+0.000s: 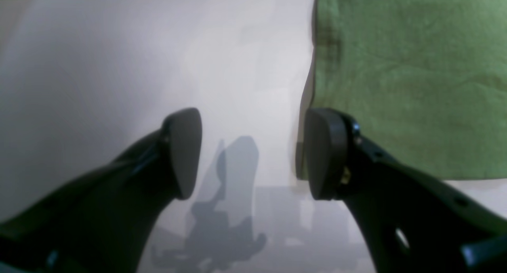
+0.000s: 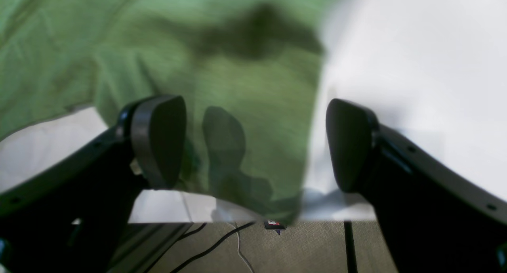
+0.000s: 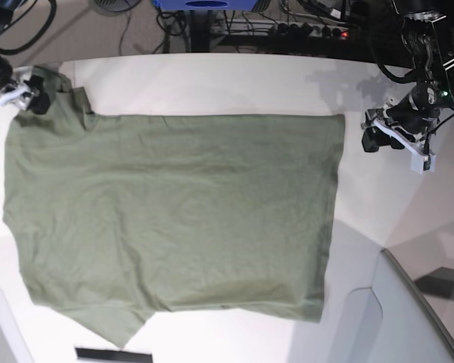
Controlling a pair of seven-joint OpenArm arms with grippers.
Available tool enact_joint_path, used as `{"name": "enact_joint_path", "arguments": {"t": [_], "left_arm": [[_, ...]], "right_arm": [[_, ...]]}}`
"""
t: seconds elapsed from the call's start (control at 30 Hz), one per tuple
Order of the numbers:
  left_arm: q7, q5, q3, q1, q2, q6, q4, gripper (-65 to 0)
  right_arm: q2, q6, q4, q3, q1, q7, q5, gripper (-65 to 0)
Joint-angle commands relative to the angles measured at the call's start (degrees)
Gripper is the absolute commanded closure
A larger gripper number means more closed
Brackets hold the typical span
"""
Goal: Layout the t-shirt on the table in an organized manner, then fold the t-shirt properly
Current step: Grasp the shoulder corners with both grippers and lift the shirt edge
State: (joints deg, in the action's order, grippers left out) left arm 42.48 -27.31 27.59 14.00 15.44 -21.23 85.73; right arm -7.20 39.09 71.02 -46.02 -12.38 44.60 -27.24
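The olive-green t-shirt [image 3: 174, 212] lies spread flat on the white table [image 3: 212, 83], with a few wrinkles. My left gripper [image 3: 375, 138] hovers just off the shirt's far right corner. In the left wrist view it [image 1: 255, 154] is open over bare table [image 1: 119, 67], one finger at the edge of the cloth [image 1: 412, 75]. My right gripper [image 3: 35, 98] is at the shirt's far left corner. Seen from the right wrist, it [image 2: 253, 142] is open above a sleeve-like flap of the shirt [image 2: 253, 90] near the table edge [image 2: 416, 47], gripping nothing.
A grey angled panel [image 3: 408, 318] stands at the front right. Cables and equipment [image 3: 310, 23] run beyond the far edge. Floor with cables [image 2: 222, 245] shows past the table edge under my right gripper. A dark strip [image 3: 113, 354] lies at the front.
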Motion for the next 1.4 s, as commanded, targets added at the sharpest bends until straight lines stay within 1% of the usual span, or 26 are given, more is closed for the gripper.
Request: {"name": "enact_joint_path", "arguments": {"t": [0.0,0.17,0.2,0.23,0.27,0.33,0.37,0.4,0.43,0.47,0.53,0.67,0.7,0.8,0.9,1.0,1.13,1.27,1.37], "left_arm": [[-1.03,-0.78,0.23,-0.24,0.78,-0.17,0.82,-39.7],[-1.03,-0.78,0.23,-0.50,0.78,-0.17,-1.21,-39.7],[-1.03,-0.78,0.23,-0.59,0.78,-0.17,-1.73,-39.7],[-1.03,-0.78,0.23,-0.59,0.69,-0.17,-2.17,-39.7],[-1.03,-0.78,0.23,-0.59,0.25,-0.17,-2.44,-39.7],[-1.03,-0.78,0.49,-0.50,-0.89,-0.17,-2.61,-40.2],[-0.94,-0.78,0.41,-0.33,-1.24,-0.17,-2.53,-40.3],[-0.76,-0.87,0.23,-0.24,-1.51,-0.17,-2.35,-40.5],[-0.68,-0.87,0.23,-0.24,-1.95,-0.17,-2.35,-40.5],[-0.68,-0.87,0.23,-0.15,-2.39,-0.17,-2.35,-40.5],[-0.59,-0.87,0.14,0.46,-2.74,-0.17,-2.44,-40.5],[-0.59,-0.95,0.32,2.40,-3.71,-0.26,-2.44,-40.5],[-0.59,-0.95,0.41,2.92,-3.97,-0.96,-2.44,-40.5],[-0.76,-0.95,0.41,3.98,-4.15,-4.57,-3.23,-40.5],[-0.94,-0.87,0.76,3.54,-5.20,-6.41,-5.34,-40.6],[-1.03,-0.87,0.32,2.66,-5.29,-6.41,-7.89,-40.5],[-1.12,-0.60,0.23,0.73,-7.22,-6.50,-10.00,-39.8],[-1.12,-0.51,-1.35,-0.68,-8.54,-6.50,-10.09,-39.7],[-1.12,-0.34,-1.97,-0.77,-8.89,-6.33,-10.17,-38.5]], "right_arm": [[0.21,0.16,0.32,-0.09,-0.32,1.07,0.21,-49.1],[0.56,0.16,0.23,0.00,-0.15,1.07,0.21,-38.7],[0.48,0.16,0.23,0.00,-0.15,1.07,0.21,-35.6],[0.39,0.16,0.23,0.00,-0.15,1.07,0.21,-30.9],[0.30,0.16,0.23,0.00,-0.15,1.07,0.21,-24.8],[0.21,-0.10,0.23,0.00,-0.15,1.07,0.30,-7.4],[0.21,-0.10,0.23,0.00,-0.15,1.07,0.30,0.0],[0.21,-0.19,0.23,0.00,-0.15,1.16,0.30,0.0],[0.21,-0.19,0.23,0.00,-0.15,1.60,0.30,-2.1],[0.12,-0.19,0.23,0.00,-0.15,2.13,0.30,-2.4],[0.12,-0.19,0.23,0.00,-0.15,2.74,0.30,0.0],[0.12,-0.19,0.23,0.00,-0.15,2.74,0.30,0.0],[0.12,-0.19,0.23,0.00,-0.15,2.74,0.30,0.0],[0.12,-0.19,0.23,0.00,-0.15,2.74,0.30,0.0],[0.04,-0.19,0.23,0.00,-0.15,2.74,0.39,0.0],[0.04,-0.19,0.23,0.00,-0.15,2.74,0.39,0.0],[0.04,-0.10,0.23,0.00,-0.15,2.74,0.39,0.0],[0.04,-0.10,0.23,0.00,-0.15,2.74,0.39,0.0],[0.04,-0.10,0.23,0.00,-0.15,2.74,0.39,0.0]]}}
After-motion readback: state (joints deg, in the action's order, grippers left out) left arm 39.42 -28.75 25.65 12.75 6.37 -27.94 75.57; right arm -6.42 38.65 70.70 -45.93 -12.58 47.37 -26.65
